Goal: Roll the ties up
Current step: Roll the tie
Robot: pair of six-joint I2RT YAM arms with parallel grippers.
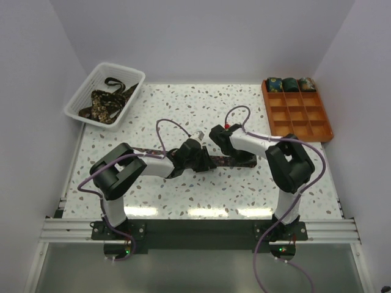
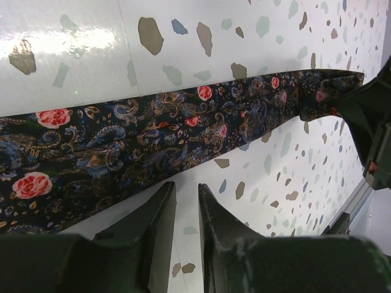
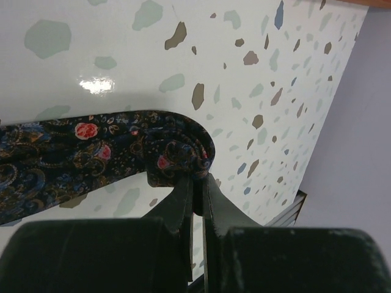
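the tie [image 1: 235, 162] you're working on lies stretched flat across the middle of the counter [image 1: 183, 104], running side to side between your two arms. your right claw [image 3: 197, 183] is clenched on one end of it. in the right wrist view that end is curled over into a small loose turn and the fingertips pinch the curl, while the rest of the dark paisley cloth with its red roses trails off to the left. your left claw [image 2: 186, 190] is released: its fingers [image 2: 160, 207] stand a narrow gap apart with nothing between them, just beside the near edge of the tie's flat stretch. you cannot tell whether they touch the counter. in the left wrist view the right claw shows at the right edge, at the tie's narrowing end. well apart, in the far left corner, a white mesh basket [image 1: 78, 104] holds loose ties [image 1: 107, 101] in a heap. at the far right an orange gridded tray [image 1: 299, 119] carries three rolled ties [image 1: 290, 84] side by side in its far row, one to a compartment.
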